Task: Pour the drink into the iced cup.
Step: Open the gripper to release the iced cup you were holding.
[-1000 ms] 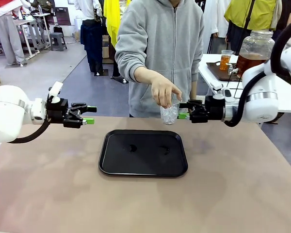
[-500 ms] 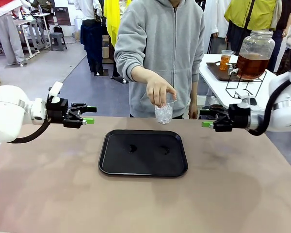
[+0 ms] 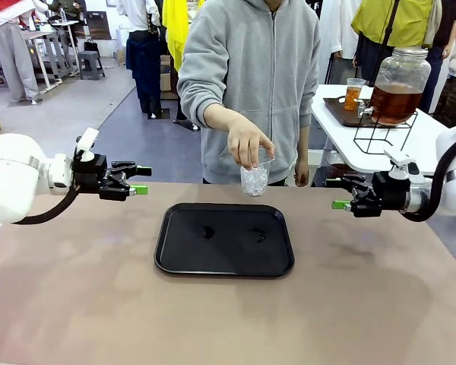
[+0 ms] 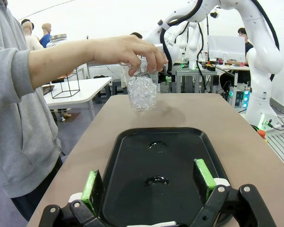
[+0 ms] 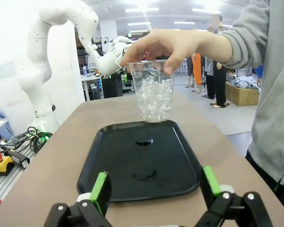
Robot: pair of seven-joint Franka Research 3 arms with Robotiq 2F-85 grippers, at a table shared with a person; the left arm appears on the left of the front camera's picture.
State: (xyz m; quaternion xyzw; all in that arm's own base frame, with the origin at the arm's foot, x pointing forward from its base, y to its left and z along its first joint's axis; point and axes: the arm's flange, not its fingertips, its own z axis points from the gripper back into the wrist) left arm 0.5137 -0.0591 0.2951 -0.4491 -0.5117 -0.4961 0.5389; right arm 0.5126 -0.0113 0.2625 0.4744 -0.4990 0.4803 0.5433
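Note:
A person's hand point(image 3: 247, 144) holds the iced cup point(image 3: 254, 180), a clear plastic cup full of ice, by its rim just above the far edge of the black tray point(image 3: 224, 255). The same cup point(image 4: 142, 92) shows in the left wrist view beyond the tray, and the right wrist view has the cup point(image 5: 155, 97) over the tray's far end. My left gripper point(image 3: 141, 180) hovers open left of the tray. My right gripper point(image 3: 337, 192) hovers open to the cup's right, apart from it. The drink point(image 3: 395, 103), amber liquid, fills a round glass jar with a spigot on a side table.
The jar rests on a black wire stand point(image 3: 380, 137) on a white side table point(image 3: 425, 144) at the back right, beside a small cup of orange drink point(image 3: 353, 95). The tray point(image 4: 180, 156) has a few wet spots. The person stands at the table's far edge.
My right gripper has drawn back to the right, away from the iced cup. The person's hand has shifted the cup slightly left. My left arm has stayed still.

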